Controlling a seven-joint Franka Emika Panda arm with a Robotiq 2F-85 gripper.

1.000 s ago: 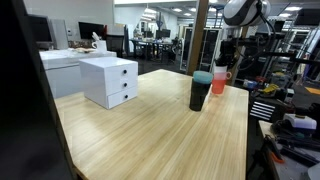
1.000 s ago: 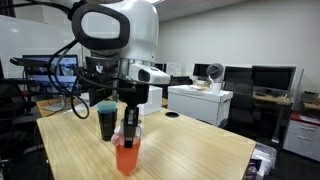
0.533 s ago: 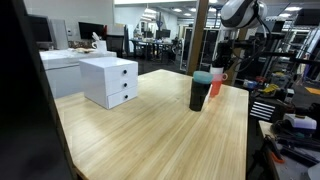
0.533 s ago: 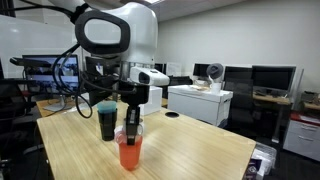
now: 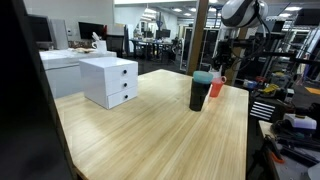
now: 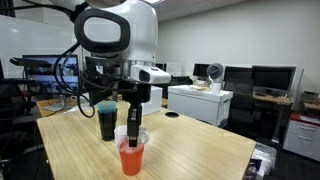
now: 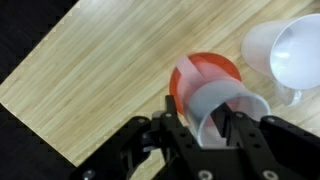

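Observation:
A translucent clear cup (image 7: 228, 108) sits nested in an orange cup (image 7: 200, 72) on the wooden table (image 7: 80, 70). My gripper (image 7: 210, 125) comes down over its rim, one finger outside the wall and the other inside the cup. The jaws stand apart, wider than the thin wall, and do not pinch it. In an exterior view the gripper (image 6: 133, 127) hangs straight above the clear cup (image 6: 136, 141) and the orange cup (image 6: 131, 162). A dark cup with a teal lid (image 6: 106, 120) stands just behind them.
An empty white cup (image 7: 288, 50) stands close beside the orange one. The dark cup (image 5: 201, 90) partly hides the orange cup (image 5: 219, 85) near the table's far edge. A white drawer unit (image 5: 110, 80) sits on the table's other side.
The jaws have parted from the clear cup's wall. The gripper has shifted slightly across the table.

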